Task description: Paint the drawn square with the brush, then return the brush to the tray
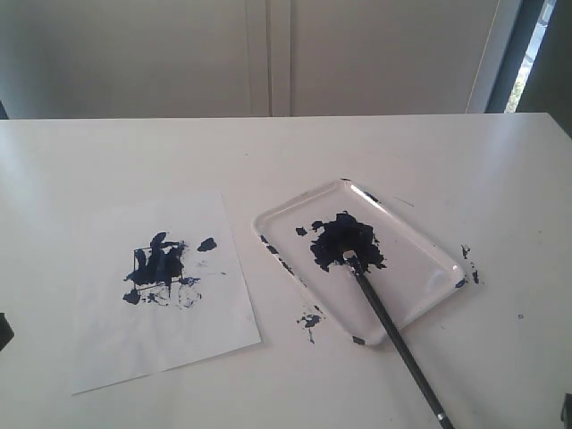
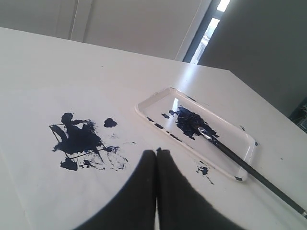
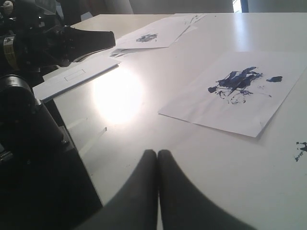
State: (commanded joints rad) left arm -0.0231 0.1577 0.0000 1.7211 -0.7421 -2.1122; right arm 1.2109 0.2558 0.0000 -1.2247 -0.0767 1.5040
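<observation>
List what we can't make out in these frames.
- Brush handle end: cut off by the bottom edge of the exterior view and by the right edge of the left wrist view.
- Brush tip: lost in the dark paint blob on the tray.
- Drawn square outline: largely covered by paint smears in every view.
- Tray and brush: outside the right wrist view.
</observation>
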